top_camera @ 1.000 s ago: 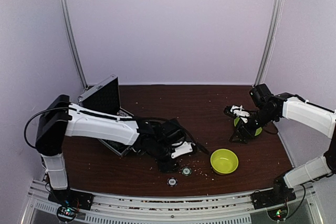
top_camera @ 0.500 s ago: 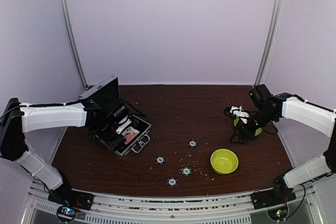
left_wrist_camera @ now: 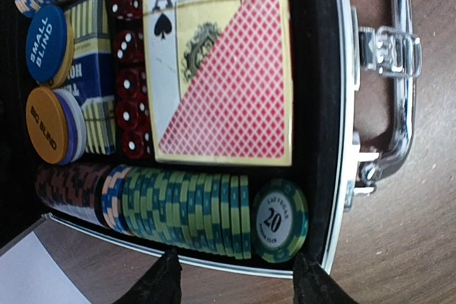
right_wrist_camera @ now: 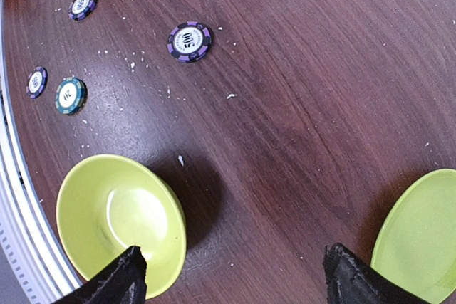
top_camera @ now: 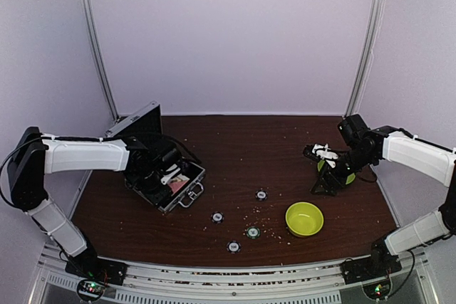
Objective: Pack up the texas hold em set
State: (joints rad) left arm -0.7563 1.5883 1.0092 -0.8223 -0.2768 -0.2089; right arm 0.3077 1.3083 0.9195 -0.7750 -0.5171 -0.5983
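The silver case (top_camera: 187, 191) lies open at the left, its lid (top_camera: 137, 130) upright. My left gripper (top_camera: 165, 176) hovers open and empty over it. In the left wrist view (left_wrist_camera: 239, 284) its fingers straddle the case's near wall (left_wrist_camera: 214, 265). Inside are a card deck (left_wrist_camera: 221, 62), rows of striped chips (left_wrist_camera: 182, 211), a green 20 chip (left_wrist_camera: 279, 220), red dice (left_wrist_camera: 130, 76), and blue (left_wrist_camera: 45, 44) and orange (left_wrist_camera: 43, 124) buttons. Several loose chips (top_camera: 261, 194) (top_camera: 217, 216) (top_camera: 252, 232) lie on the table. My right gripper (top_camera: 322, 173) (right_wrist_camera: 235, 282) is open and empty.
A lime-green bowl (top_camera: 304, 218) (right_wrist_camera: 117, 222) stands right of the loose chips. A lime-green plate (top_camera: 348, 176) (right_wrist_camera: 420, 240) lies under the right gripper. The case's metal handle (left_wrist_camera: 388, 69) faces the table's middle. White crumbs dot the dark wood table.
My left arm swung from the loose chips at the table's middle back to the left, over the open case. The right arm has not moved.
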